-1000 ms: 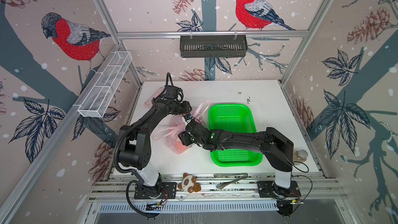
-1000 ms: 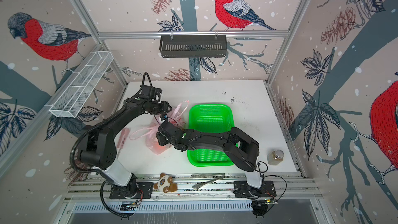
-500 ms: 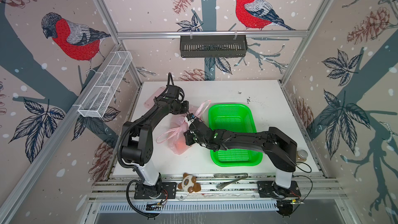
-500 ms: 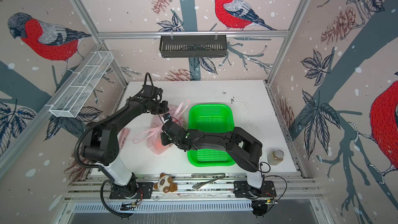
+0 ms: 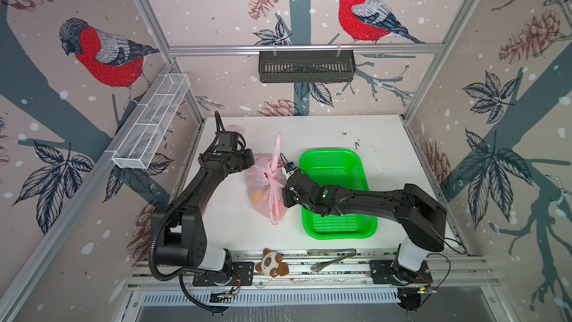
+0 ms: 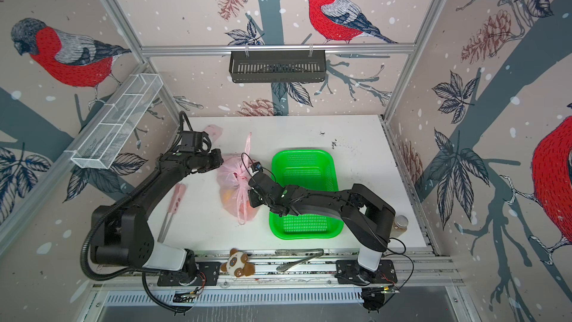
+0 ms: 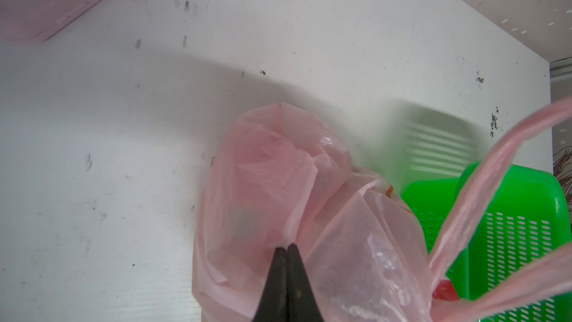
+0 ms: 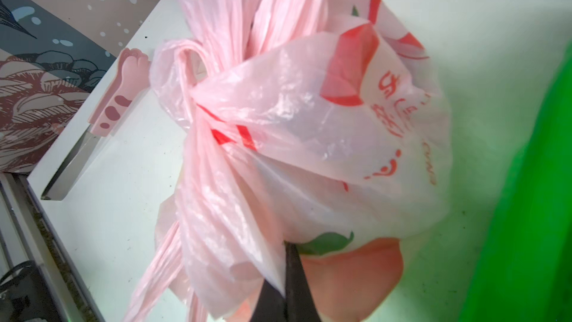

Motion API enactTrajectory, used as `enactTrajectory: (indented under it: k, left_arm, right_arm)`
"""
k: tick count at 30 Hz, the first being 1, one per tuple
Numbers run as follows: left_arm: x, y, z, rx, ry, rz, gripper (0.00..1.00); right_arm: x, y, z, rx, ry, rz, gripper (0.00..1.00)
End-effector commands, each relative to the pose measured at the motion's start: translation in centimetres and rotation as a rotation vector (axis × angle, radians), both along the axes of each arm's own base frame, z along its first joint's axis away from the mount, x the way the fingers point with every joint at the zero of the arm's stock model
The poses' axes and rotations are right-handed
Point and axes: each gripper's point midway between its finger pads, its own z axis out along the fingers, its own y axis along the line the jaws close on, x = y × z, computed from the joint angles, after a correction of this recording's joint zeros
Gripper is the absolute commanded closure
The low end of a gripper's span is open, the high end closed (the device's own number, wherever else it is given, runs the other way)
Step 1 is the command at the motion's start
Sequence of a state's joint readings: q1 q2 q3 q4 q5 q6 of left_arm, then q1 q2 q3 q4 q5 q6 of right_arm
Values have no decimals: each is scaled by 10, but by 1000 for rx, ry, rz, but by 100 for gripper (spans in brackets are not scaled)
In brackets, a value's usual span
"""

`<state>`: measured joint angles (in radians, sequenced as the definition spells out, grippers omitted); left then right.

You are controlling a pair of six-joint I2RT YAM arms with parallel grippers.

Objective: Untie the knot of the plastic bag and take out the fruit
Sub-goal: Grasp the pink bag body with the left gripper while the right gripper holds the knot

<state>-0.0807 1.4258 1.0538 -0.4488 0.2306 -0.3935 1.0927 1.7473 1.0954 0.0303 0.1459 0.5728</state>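
The left gripper (image 7: pixel 286 247) has its two black fingers pressed tight together, and they pinch a fold of the thin, see-through pale-pink plastic bag (image 7: pixel 278 181) with red fruit prints. The right gripper (image 8: pixel 286 246) is squeezed closed too, with a bit of the bag's skin caught between its dark fingers (image 8: pixel 297 274). The right gripper holds the bag on the side next to the bright green plastic basket (image 5: pixel 337 152) with slotted walls. The left gripper holds it on the side away from the basket. The bag lies on the white table (image 5: pixel 340 131), just beside the basket. The knot (image 5: pixel 272 175), a small bunched twist of the two pale-pink handle loops, sits on top of the bag and is tied. One long loop (image 5: pixel 277 147) sticks out from it toward the back wall. The fruit is inside the bag: a round yellow-orange ball (image 5: pixel 257 196) shows through the skin in both top views, and the other pieces cannot be made out. On the far side of the bag from the basket lies a knife (image 6: pixel 176 195) with a pink paw-shaped handle. A brown-and-white plush toy (image 5: pixel 271 267) sits on the metal rail past the basket's front edge.
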Motion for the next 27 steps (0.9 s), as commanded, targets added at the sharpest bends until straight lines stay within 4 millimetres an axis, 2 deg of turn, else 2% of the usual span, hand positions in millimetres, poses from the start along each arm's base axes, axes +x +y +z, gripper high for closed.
enactTrajectory:
  k: [1, 3, 5, 9, 12, 18, 22, 27]
  left_arm:
    - [-4, 10, 11, 19, -39, 52, 100]
    - [-12, 17, 16, 39, -50, 80, 100]
    - [-16, 21, 27, 43, -81, 101, 100]
    - [-28, 17, 37, 15, -145, 83, 100]
    - [-30, 13, 46, -3, -164, 69, 100]
    - [-25, -2, 52, -60, -152, 1, 71]
    - [-16, -12, 60, -95, -162, -42, 63]
    - [-7, -25, 43, -157, -111, -77, 57]
  right_arm:
    - [6, -8, 6, -41, -49, -13, 94]
    - [8, -10, 11, -47, -67, -17, 92]
    - [9, -10, 16, -50, -80, -5, 85]
    - [7, -5, 30, -73, -124, 30, 68]
    - [5, 1, 42, -102, -170, 50, 61]
    - [2, 11, 64, -152, -246, 83, 48]
    - [2, 15, 69, -172, -276, 100, 43]
    - [4, 19, 65, -186, -282, 112, 42]
